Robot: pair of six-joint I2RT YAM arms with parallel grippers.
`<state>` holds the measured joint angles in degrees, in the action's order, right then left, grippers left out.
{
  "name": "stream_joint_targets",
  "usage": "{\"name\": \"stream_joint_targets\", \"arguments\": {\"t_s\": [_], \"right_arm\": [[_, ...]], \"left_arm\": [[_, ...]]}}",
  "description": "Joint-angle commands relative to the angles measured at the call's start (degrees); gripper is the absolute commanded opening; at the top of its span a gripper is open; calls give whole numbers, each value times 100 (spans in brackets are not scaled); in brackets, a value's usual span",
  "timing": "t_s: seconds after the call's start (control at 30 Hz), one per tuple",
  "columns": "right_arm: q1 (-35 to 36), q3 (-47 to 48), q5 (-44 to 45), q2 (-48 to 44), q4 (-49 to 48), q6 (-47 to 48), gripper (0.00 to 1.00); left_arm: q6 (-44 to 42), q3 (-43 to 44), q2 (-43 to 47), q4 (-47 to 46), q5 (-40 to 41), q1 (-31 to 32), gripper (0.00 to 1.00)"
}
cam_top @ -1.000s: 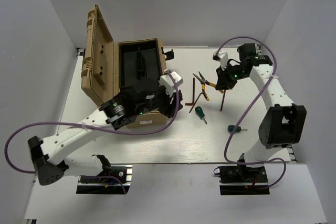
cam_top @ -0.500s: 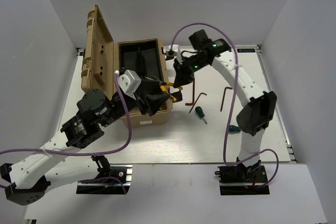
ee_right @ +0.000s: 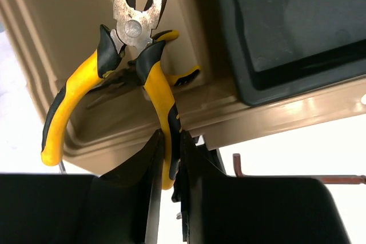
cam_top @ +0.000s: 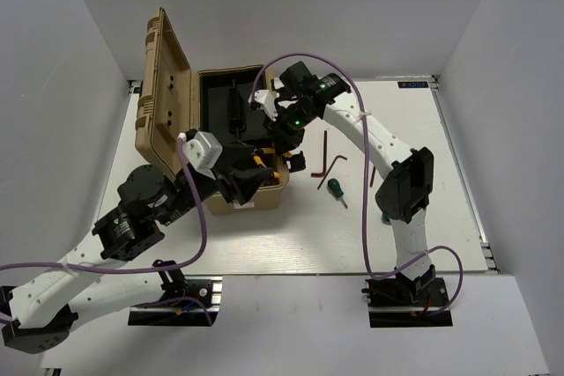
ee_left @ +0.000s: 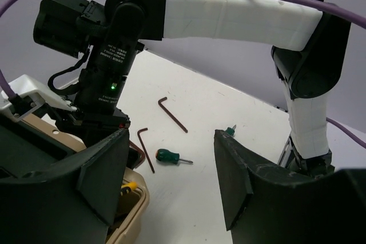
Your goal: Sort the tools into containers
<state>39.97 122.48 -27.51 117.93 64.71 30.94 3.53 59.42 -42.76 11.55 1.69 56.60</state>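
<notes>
An open tan toolbox with a black tray stands at the left. My right gripper is shut on one handle of yellow-and-black pliers, which hang over the box's front compartment. A second yellow handle lies inside. In the top view the right gripper hovers above the box's right end. My left gripper is open with nothing in it, at the box's front right corner. On the table lie a stubby green screwdriver, three hex keys and another green screwdriver.
The box lid stands upright at the left. The right arm reaches across the table from the near right. White walls close in the table on three sides.
The right arm has swung left with the pliers, from the table's right side to above the toolbox. The left arm has drawn back, its gripper now at the box's front.
</notes>
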Motion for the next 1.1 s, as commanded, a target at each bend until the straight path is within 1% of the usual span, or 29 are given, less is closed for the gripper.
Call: {"name": "stream_joint_targets", "arguments": {"t_s": [0.0,0.13,0.23,0.27,0.33,0.37,0.43,0.47,0.63,0.67,0.73,0.77,0.8,0.83,0.87,0.9,0.93,0.97,1.0,1.03,1.07], "right_arm": [[125,242,254,46,-239,-246,0],[301,224,324,11,-274,-273,0],[389,189,465,-68,-301,-299,14],[424,163,509,-103,-283,-290,25],[433,145,588,-182,-310,-290,36],[451,110,597,-200,-301,-299,44],[459,40,606,-253,-292,-308,50],[460,22,571,-349,-318,-316,55],[442,-127,501,-657,-318,-430,57],[433,-154,562,-770,-336,-544,55],[381,-407,877,-1069,-615,-676,46],[363,-687,983,-1201,-687,-886,41],[293,-855,1271,-1655,-1079,-957,24],[249,-1240,1770,-1833,-1257,-1045,14],[179,-1687,2036,-2157,-1433,-1272,5],[126,-1909,3092,-2473,-1939,-1327,0],[39,-2129,3424,-2616,-2101,-1423,0],[-206,-2714,3723,-2878,-2216,-1441,0],[-235,-2859,4144,-3063,-2356,-1450,0],[-618,-3087,4383,-3152,-2349,-1494,0],[-769,-3316,4490,-3205,-2323,-1503,0]], "left_arm": [[78,-123,224,-74,121,27,71],[192,-255,338,-74,121,27,71],[244,-308,339,-74,121,27,71],[245,-308,339,-22,121,27,71],[245,-308,339,-21,121,27,71],[245,-308,339,-21,121,27,71],[245,-308,339,-21,121,27,71],[245,-308,278,-21,121,27,71],[245,-308,145,-82,15,27,71],[245,-308,-29,-83,-46,27,69],[245,-256,-266,30,-117,27,63],[245,-160,-398,84,-195,27,58],[245,-72,-713,84,-265,27,44],[245,-71,-881,162,-266,27,36],[245,16,-1048,163,-449,27,26],[245,122,-1215,215,-503,27,12],[245,184,-1539,216,-556,27,7],[245,236,-1690,216,-634,27,3],[245,341,-1831,216,-635,88,1],[297,342,-1980,216,-635,88,1],[297,447,-2321,164,-635,149,1]]}}
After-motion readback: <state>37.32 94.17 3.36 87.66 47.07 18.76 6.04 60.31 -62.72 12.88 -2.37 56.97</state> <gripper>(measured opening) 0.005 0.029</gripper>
